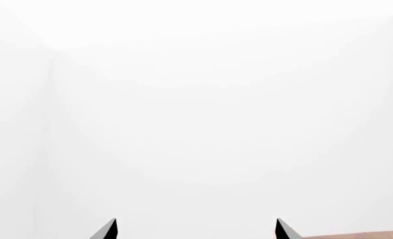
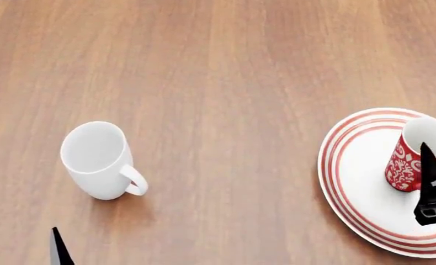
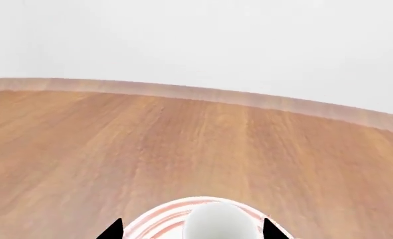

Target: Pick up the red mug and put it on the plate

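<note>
The red mug [image 2: 405, 165], with white swirls and a white inside, stands upright on the plate [image 2: 354, 182], a wide white plate with red rings at the right of the head view. My right gripper [image 3: 193, 230] is open, and its fingertips stand wide apart on either side of the mug [image 3: 220, 221] over the plate's rim [image 3: 153, 221]. One black finger [image 2: 431, 182] shows just right of the mug in the head view. My left gripper [image 1: 196, 230] is open and empty and faces a blank white wall. One of its fingertips [image 2: 58, 251] shows at the bottom left.
A plain white mug [image 2: 96, 160] stands upright on the wooden table [image 2: 226, 83] at the left, its handle toward the right. The table's far edge [image 3: 183, 92] meets a white wall. A strip of table [image 1: 362, 235] shows in the left wrist view.
</note>
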{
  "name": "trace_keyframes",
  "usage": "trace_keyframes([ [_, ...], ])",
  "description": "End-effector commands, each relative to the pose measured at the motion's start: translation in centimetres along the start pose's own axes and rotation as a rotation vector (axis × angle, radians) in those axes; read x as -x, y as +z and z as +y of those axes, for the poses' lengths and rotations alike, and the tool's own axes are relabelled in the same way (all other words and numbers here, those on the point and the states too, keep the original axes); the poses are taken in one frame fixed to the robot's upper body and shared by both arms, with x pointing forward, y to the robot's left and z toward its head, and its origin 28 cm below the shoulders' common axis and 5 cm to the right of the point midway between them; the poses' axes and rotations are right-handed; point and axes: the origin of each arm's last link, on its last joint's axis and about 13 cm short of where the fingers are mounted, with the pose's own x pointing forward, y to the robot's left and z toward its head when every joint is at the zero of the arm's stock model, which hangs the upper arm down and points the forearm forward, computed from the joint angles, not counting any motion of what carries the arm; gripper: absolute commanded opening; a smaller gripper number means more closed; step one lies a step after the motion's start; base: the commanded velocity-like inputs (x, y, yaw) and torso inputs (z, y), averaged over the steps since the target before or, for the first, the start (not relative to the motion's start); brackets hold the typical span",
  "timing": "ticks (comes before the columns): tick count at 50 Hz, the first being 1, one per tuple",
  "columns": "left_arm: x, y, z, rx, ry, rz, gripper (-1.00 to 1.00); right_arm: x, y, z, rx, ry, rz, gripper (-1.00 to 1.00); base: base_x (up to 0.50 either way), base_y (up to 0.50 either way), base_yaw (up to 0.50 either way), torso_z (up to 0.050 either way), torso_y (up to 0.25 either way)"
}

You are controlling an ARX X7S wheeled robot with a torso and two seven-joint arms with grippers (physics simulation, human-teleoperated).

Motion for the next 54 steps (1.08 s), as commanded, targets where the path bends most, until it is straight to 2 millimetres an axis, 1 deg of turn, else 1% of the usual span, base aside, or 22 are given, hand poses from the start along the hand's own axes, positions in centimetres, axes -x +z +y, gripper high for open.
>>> trace_keyframes([
  [1, 0.0, 0.0, 0.0, -0.001, -0.007, -0.005, 1.00, 0.9, 3.2, 0.9, 0.056, 0.064, -0.098, 1.00, 0.00, 0.00, 0.00, 0.000, 0.000],
  [8, 0.0, 0.0, 0.0, -0.001, -0.004, -0.008, 1.00, 1.1, 5.0, 1.9, 0.089, 0.110, -0.148, 1.00, 0.00, 0.00, 0.00, 0.000, 0.000],
  [17, 0.0, 0.0, 0.0, -0.002, -0.001, -0.011, 1.00, 1.6, 6.8, 2.9, 0.115, 0.167, -0.214, 1.00, 0.00, 0.00, 0.00, 0.000, 0.000],
  [30, 0.0, 0.0, 0.0, -0.003, -0.011, -0.020, 1.00, 2.1, 7.7, 3.8, 0.136, 0.223, -0.266, 1.00, 0.00, 0.00, 0.00, 0.000, 0.000],
  [34, 0.0, 0.0, 0.0, 0.001, -0.009, -0.015, 1.00, 2.7, 8.7, 4.4, 0.148, 0.260, -0.313, 1.00, 0.00, 0.00, 0.00, 0.000, 0.000],
  [47, 0.0, 0.0, 0.0, -0.002, -0.005, -0.012, 1.00, 3.7, 10.5, 5.6, 0.181, 0.329, -0.402, 1.00, 0.00, 0.00, 0.00, 0.000, 0.000],
  [54, 0.0, 0.0, 0.0, -0.003, -0.004, -0.014, 1.00, 4.3, 11.2, 6.1, 0.195, 0.357, -0.438, 1.00, 0.00, 0.00, 0.00, 0.000, 0.000],
])
